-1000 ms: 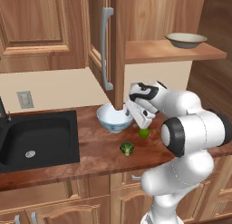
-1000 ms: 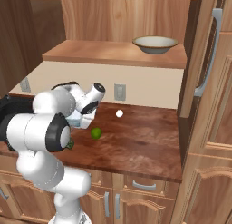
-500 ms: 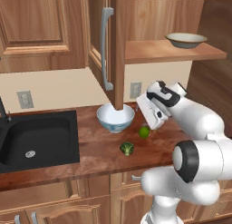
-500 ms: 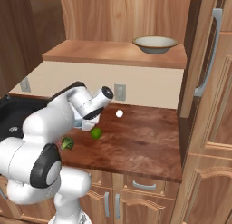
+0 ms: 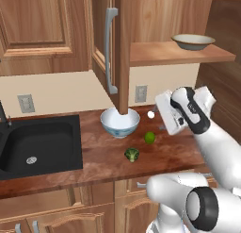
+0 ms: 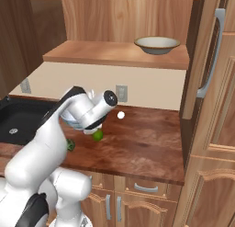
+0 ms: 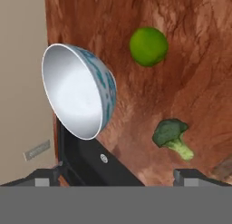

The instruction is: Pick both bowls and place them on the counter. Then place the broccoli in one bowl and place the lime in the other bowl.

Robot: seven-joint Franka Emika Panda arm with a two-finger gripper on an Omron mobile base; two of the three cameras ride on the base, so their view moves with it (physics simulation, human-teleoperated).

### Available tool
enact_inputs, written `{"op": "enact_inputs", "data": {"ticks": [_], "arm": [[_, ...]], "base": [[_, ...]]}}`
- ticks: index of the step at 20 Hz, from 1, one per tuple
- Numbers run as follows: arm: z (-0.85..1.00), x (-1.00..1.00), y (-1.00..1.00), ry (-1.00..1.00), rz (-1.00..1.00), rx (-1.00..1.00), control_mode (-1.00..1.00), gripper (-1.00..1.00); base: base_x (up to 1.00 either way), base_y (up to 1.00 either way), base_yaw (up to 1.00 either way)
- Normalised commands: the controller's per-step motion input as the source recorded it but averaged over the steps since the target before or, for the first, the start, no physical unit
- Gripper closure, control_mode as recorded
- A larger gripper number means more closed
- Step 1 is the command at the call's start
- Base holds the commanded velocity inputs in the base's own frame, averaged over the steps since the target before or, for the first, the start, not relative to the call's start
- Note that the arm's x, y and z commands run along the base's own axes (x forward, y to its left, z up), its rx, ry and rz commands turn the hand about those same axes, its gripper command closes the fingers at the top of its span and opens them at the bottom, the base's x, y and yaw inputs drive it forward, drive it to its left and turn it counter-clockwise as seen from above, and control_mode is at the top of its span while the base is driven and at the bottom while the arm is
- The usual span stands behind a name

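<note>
The white-and-blue bowl [image 5: 120,122] stands upright on the reddish-brown counter [image 5: 94,159], near the back wall and directly under the lower edge of the open cabinet door [image 5: 110,48]; this bowl serves as the landmark for all positions below. The lime [image 5: 149,137] lies on the counter just to the right of the bowl and slightly nearer the front edge, apart from it. The broccoli [image 5: 132,154] lies in front of the bowl, nearer the counter's front edge, with its pale stem visible in the hand view. A small white sphere [image 5: 150,114] rests to the right of the bowl, close to the back wall. The black sink [image 5: 37,145] is set into the counter to the left of the bowl. The beige bowl [image 5: 193,41] sits on the cabinet shelf [image 5: 179,53], above and well to the right of the bowl. The gripper [image 7: 117,175] hangs in the air to the right of the bowl, above the counter, its fingers spread wide and holding nothing; both bowl, lime and broccoli appear ahead of it in the hand view.
</note>
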Motion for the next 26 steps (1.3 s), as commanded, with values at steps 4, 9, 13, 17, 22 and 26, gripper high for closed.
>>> {"op": "enact_inputs", "data": {"ticks": [4,9,13,17,22,26], "arm": [[0.62,-0.39,-0.25,-0.01,-0.07,-0.01,-1.0,-1.0],[0.57,-0.4,-0.26,0.01,-0.06,-0.04,-1.0,-1.0],[0.51,-0.41,-0.38,-0.05,-0.13,-0.06,-1.0,-1.0],[0.49,-0.34,-0.44,-0.03,-0.2,0.0,-1.0,-1.0],[0.56,-0.25,-0.43,0.0,-0.23,0.0,-1.0,-1.0],[0.55,-0.04,-0.39,0.01,-0.28,-0.04,-1.0,-1.0]], "base": [[0.0,0.0,0.0],[0.0,0.0,0.0],[0.0,0.0,0.0],[0.0,0.0,0.0],[0.0,0.0,0.0],[0.0,0.0,0.0]]}}
